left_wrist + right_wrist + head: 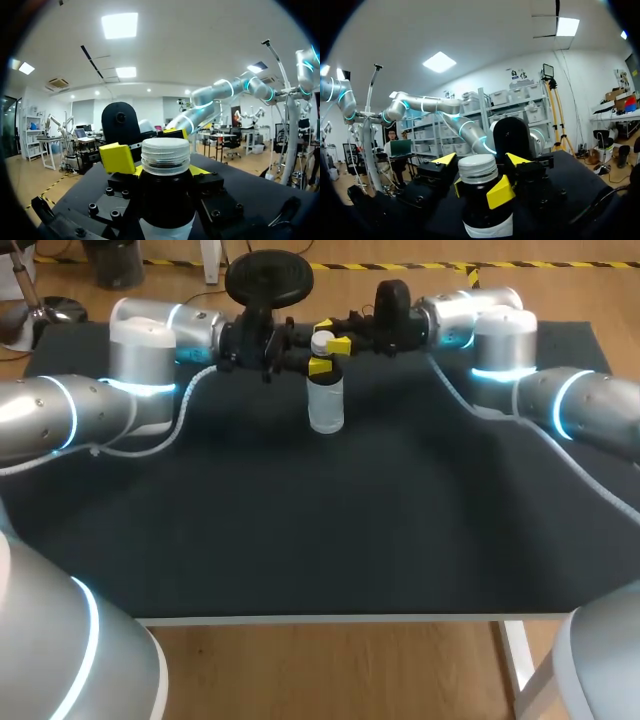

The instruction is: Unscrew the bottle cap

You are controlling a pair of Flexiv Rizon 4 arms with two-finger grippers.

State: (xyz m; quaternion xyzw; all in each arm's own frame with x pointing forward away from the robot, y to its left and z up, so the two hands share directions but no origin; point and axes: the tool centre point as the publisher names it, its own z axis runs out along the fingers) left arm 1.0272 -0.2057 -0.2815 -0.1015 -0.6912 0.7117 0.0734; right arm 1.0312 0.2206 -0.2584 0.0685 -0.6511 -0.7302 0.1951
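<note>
Dark plastic bottle (326, 400) stands upright on the black-topped table (330, 540), in the upper centre of the head camera's frame, with its white ribbed cap (322, 342) in place. The two arms come in level from the upper left and upper right of that frame and meet at the bottle, nose to nose. The left gripper (167, 171) is clamped on the bottle's neck just under the cap, with a yellow tip pressed to each side, as the left wrist camera shows. The right gripper (481, 159) sits at cap height with its fingers spread. One yellow tip lies to each side of the cap, and the right wrist camera shows a narrow gap between tip and cap. The bottle rests well back from the table's near edge.
</note>
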